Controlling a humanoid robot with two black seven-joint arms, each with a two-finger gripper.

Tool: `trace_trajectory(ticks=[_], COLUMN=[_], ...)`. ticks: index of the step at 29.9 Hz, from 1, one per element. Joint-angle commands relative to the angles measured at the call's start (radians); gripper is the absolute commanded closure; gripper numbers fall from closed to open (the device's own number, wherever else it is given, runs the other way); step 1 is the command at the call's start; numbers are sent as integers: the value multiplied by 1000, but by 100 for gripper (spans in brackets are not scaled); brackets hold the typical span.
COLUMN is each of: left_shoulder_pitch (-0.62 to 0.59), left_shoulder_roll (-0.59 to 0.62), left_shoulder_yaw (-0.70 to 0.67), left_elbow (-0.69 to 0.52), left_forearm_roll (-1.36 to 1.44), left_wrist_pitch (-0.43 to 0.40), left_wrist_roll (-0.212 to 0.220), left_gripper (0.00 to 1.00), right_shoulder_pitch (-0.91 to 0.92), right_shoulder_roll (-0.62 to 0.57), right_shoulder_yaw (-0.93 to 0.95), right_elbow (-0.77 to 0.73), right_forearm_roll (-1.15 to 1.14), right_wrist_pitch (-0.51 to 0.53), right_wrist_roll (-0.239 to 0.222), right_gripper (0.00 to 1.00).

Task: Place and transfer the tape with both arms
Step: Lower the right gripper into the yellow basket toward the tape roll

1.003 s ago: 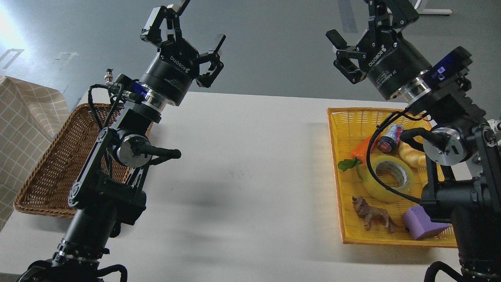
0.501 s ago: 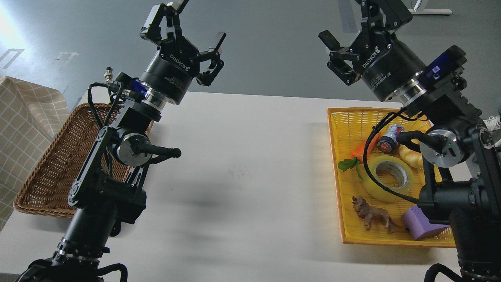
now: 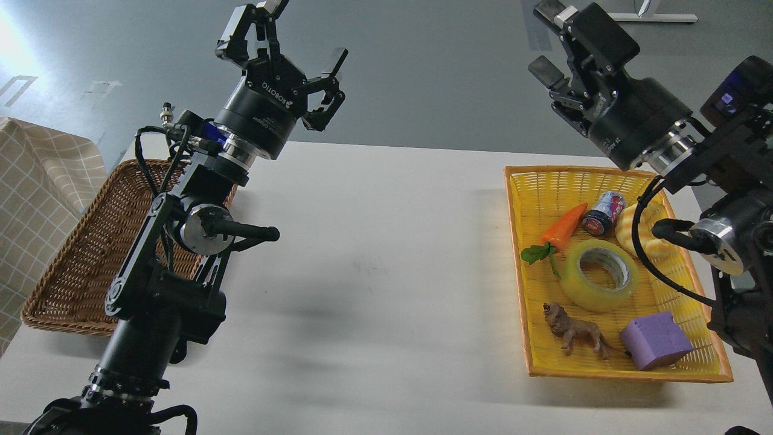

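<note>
The tape (image 3: pixel 601 275), a wide translucent yellow roll with a grey-white core, lies flat in the yellow basket (image 3: pixel 531 181) on the right of the table. My right gripper (image 3: pixel 546 36) is open and empty, held high above the basket's far edge, well apart from the tape. My left gripper (image 3: pixel 284 39) is open and empty, raised high over the table's far left, to the right of the brown wicker basket (image 3: pixel 78 254).
In the yellow basket with the tape lie a toy carrot (image 3: pixel 561 229), a small can (image 3: pixel 603 212), a bread piece (image 3: pixel 640 232), a toy lion (image 3: pixel 574 332) and a purple block (image 3: pixel 655 340). A checked cloth (image 3: pixel 36 199) hangs at the far left.
My right arm has shifted a little to the right, no longer partly hiding the tape and the purple block. My left arm has barely moved.
</note>
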Motion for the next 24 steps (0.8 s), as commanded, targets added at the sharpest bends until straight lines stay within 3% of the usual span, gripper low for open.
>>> trace_trajectory(ticks=[1, 6, 12, 24], left_shoulder_pitch=[4, 7, 9, 7], left_shoulder_roll=[0, 0, 0, 0], left_shoulder_yaw=[2, 6, 7, 11], left_elbow=[0, 0, 0, -2], left_forearm_roll=[0, 2, 2, 3], left_wrist_pitch=[0, 0, 0, 0], left_wrist_roll=[0, 2, 2, 2], left_gripper=[2, 2, 2, 2], right_shoulder_pitch=[-31, -111, -212, -309], right_shoulder_roll=[-88, -192, -304, -347], right_shoulder_yaw=[-2, 0, 6, 130], right_elbow=[9, 10, 9, -2], right_forearm_roll=[-78, -198, -264, -259], right_wrist_pitch=[-1, -6, -8, 20], right_wrist_roll=[0, 11, 92, 108], right_gripper=[1, 1, 1, 0])
